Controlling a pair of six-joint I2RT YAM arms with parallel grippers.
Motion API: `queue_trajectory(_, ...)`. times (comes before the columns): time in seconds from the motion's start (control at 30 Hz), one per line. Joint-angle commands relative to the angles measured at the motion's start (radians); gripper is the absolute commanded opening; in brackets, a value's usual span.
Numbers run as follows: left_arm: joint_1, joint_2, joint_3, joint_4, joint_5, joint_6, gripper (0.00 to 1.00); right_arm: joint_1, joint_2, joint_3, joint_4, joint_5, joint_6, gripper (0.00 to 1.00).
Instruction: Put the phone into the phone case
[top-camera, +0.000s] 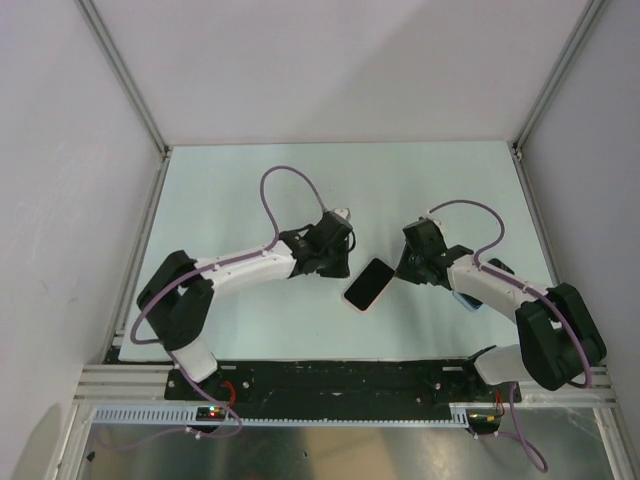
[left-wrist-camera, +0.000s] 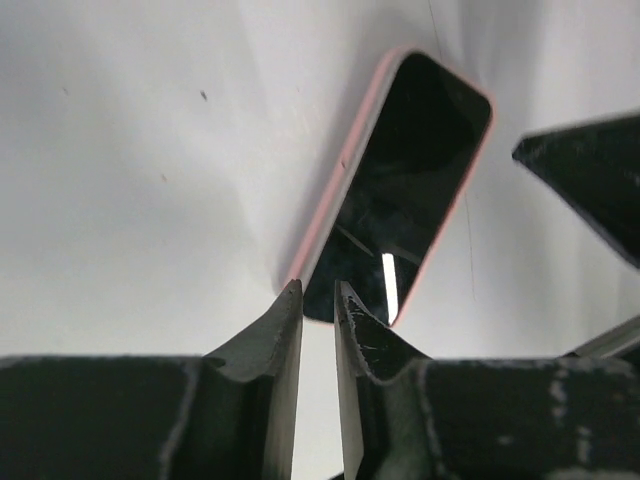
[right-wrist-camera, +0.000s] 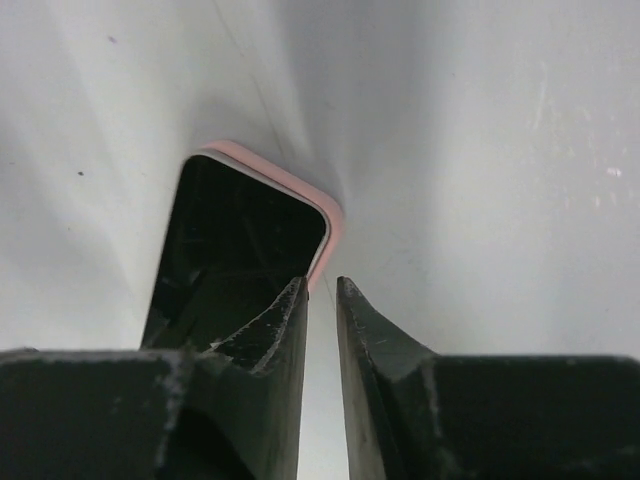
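The black phone (top-camera: 368, 284), rimmed by its pink case (right-wrist-camera: 335, 215), lies on the desk (top-camera: 250, 190) between both arms. The left fingers (left-wrist-camera: 285, 320) and right fingers (right-wrist-camera: 285, 320) are nearly closed at opposite ends, gripping nothing.

The dark-screened phone (top-camera: 369, 284) lies flat, face up and diagonal near the middle of the pale table (top-camera: 250, 190), with the pink phone case (left-wrist-camera: 345, 160) rimming its edges.

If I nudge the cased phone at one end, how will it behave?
The phone looks flat and rigid, so it will probably slide, not tip or roll. Its glossy screen is likely slippery; the pink case rim may grip better.
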Motion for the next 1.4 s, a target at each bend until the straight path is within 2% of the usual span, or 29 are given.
queue_trajectory(0.0, 0.034, 0.088, 0.102, 0.003, 0.067, 0.132, 0.21, -0.005, -0.006, -0.025, 0.006, 0.013, 0.06, 0.2)
queue_trajectory(0.23, 0.037, 0.21, 0.177, -0.009, 0.111, 0.159, 0.12, -0.005, 0.067, -0.031, 0.033, 0.008, 0.076, 0.12)
queue_trajectory(0.5, 0.031, 0.253, 0.18, -0.009, 0.112, 0.135, 0.09, -0.029, 0.152, -0.018, 0.1, -0.016, 0.056, 0.12)
queue_trajectory(0.87, -0.027, 0.269, 0.176, -0.009, 0.073, 0.067, 0.07, 0.016, 0.304, 0.125, 0.127, -0.053, -0.014, 0.13)
queue_trajectory(1.0, -0.024, 0.241, 0.143, -0.01, 0.01, 0.045, 0.08, 0.018, 0.328, 0.15, 0.11, -0.051, -0.024, 0.14)
queue_trajectory(1.17, -0.005, 0.133, 0.063, -0.011, -0.026, 0.029, 0.15, -0.013, 0.313, 0.14, 0.082, -0.048, -0.036, 0.15)
queue_trajectory(1.37, -0.021, 0.022, 0.0, -0.003, 0.004, -0.032, 0.17, -0.052, 0.237, 0.095, 0.077, -0.068, -0.044, 0.16)
